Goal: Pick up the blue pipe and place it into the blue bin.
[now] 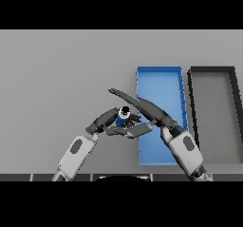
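While both arms converged just left of the blue bin [159, 86], the blue pipe [122, 119] was seen pinched in the curled fingers of the left hand [105, 119], close beside the bin's left wall. The right hand [142, 108] was stretched flat over it, fingers straight. The pipe was judged short, rigid and light, best gripped around its middle. Right of the bin, a dark bin [214, 113] was left untouched.

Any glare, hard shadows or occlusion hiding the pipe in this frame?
Head view: flat, even light, no glare or hard shadows; the pipe shows only as a small blue patch and a white-rimmed, dark open end, mostly covered by the left hand and right hand beside the blue bin.
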### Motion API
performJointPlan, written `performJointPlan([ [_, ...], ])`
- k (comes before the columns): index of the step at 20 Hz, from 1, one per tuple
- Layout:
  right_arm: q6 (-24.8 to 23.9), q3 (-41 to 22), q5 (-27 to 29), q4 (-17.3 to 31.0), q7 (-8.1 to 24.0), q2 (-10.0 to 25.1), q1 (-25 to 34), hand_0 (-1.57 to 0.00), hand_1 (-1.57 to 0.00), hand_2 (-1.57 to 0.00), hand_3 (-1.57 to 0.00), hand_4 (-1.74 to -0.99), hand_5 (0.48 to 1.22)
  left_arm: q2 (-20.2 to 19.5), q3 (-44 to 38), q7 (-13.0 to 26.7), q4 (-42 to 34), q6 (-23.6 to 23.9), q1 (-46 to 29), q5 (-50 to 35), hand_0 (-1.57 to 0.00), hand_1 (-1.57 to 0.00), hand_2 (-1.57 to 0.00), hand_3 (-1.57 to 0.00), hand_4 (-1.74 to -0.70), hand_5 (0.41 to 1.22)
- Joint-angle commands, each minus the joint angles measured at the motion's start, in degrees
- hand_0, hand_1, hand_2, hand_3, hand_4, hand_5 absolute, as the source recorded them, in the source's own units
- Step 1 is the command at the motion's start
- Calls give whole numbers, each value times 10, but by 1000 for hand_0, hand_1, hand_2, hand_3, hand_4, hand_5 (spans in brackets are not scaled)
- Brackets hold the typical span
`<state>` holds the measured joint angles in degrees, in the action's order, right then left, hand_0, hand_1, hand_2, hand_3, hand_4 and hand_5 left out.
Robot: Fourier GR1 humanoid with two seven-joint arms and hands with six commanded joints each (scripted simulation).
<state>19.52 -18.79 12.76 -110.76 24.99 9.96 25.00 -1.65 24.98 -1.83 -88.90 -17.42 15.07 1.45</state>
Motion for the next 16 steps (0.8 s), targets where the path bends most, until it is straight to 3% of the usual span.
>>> performJointPlan([
  [1, 6, 1, -1, 15, -2, -2, 13, -27, -39, -91, 1, -1184, 516, -3, -5, -6, -1, -2, 0, 1, -1571, -1571, -1571, -1571, -1469, 1221],
  [3, 18, -1, 2, 34, 4, -6, 34, -69, -108, -166, -44, -1204, 497, 3, -4, 0, -1, -3, -6, 10, -1571, -1571, -1571, -1571, -1465, 1221],
  [4, 21, 0, -1, 51, 4, -10, 47, -168, -218, -261, -128, -1233, 487, 1, -9, 2, 3, -9, -6, 7, -1571, -1571, -1571, -1571, -1462, 1221],
  [5, 27, -8, -5, 58, -5, -18, 46, -323, -362, -377, -242, -1278, 485, 8, -7, -2, 1, -12, -11, 5, -1571, -1571, -1571, -1571, -1517, 1221],
  [7, 30, -11, -2, 61, -14, -26, 53, -702, -703, -745, -604, -1406, 500, 8, 0, 28, -6, -14, -14, 15, -1571, -1571, -1571, -1571, -1595, 1221],
  [9, 27, -11, 3, 57, -7, -28, 56, -1015, -1015, -1042, -872, -1514, 550, 13, -2, 41, -12, -1, -13, 24, -1571, -1571, -1571, -1571, -1645, 1221],
  [11, 21, -11, 15, 62, 0, -40, 55, -1215, -1215, -1233, -1021, -1581, 650, 18, -16, 23, -9, -11, -11, 4, -1571, -1571, -1571, -1523, -1677, 1221],
  [12, 22, -11, 25, 56, -7, -40, 49, -1286, -1287, -1300, -1102, -1606, 765, 22, -18, 14, -13, -18, -16, -9, -1571, -1571, -1571, -1532, -1690, 1221],
  [14, 21, -20, 17, 60, -11, -44, 48, -1389, -1389, -1398, -1250, -1648, 929, 26, -22, 10, -5, -25, -12, -9, -1571, -1571, -1571, -1490, -1707, 1221],
  [16, 21, -26, 2, 64, -32, -43, 45, -1454, -1454, -1460, -1357, -1680, 1034, 30, -25, 6, -2, -29, -15, -8, -1571, -1571, -1571, -1441, -1718, 1221],
])
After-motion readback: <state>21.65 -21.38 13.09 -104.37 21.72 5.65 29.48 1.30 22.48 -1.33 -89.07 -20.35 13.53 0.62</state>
